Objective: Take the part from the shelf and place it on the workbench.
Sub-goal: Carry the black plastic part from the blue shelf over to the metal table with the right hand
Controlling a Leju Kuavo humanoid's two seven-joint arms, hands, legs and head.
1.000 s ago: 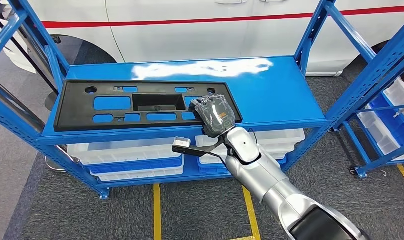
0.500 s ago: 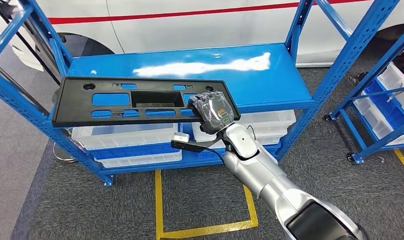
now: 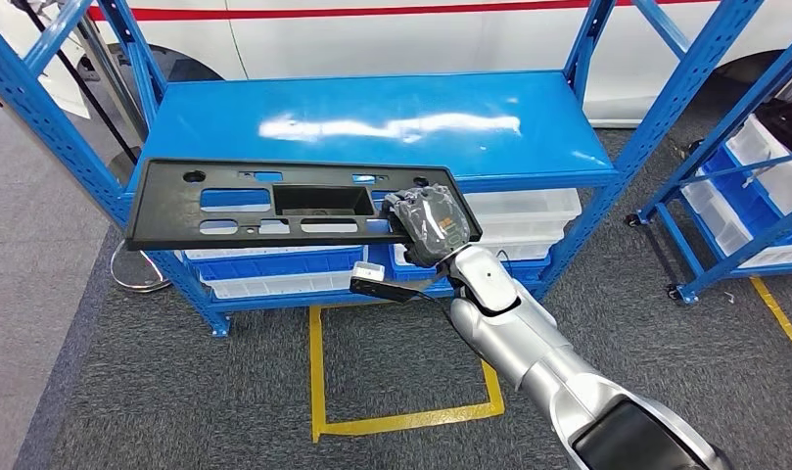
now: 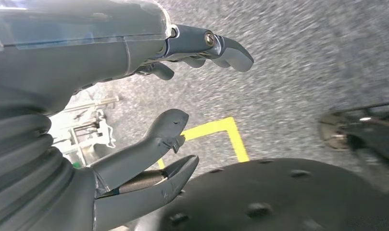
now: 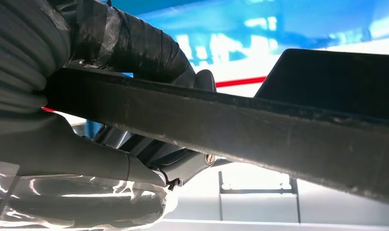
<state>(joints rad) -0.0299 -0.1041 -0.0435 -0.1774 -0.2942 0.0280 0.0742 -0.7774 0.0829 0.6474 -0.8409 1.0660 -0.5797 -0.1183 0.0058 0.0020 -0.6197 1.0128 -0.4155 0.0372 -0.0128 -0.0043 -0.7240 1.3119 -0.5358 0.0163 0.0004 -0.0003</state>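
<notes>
The head view shows one long black part [image 3: 294, 204], a flat panel with several cut-outs and a deep rectangular pocket, held by its right end in the right hand [image 3: 429, 223]. The panel runs out to the left of the fingers and hangs level in front of the blue shelf [image 3: 392, 122], its far edge just over the shelf's front lip. White bins [image 3: 274, 279] sit on the lower level, beneath the panel.

The right wrist view adds what the head view hides: the panel's edge [image 5: 259, 130] runs right through the grip, with the thumb [image 5: 130, 45] wrapped over one face and the fingers [image 5: 149, 154] closed against the other, pinching it.

In the left wrist view the left hand [image 4: 149, 110] hangs over grey carpet [image 4: 303, 62] crossed by yellow floor tape [image 4: 221, 130]; its fingers [image 4: 216, 45] are spread, nothing between them and the thumb.
</notes>
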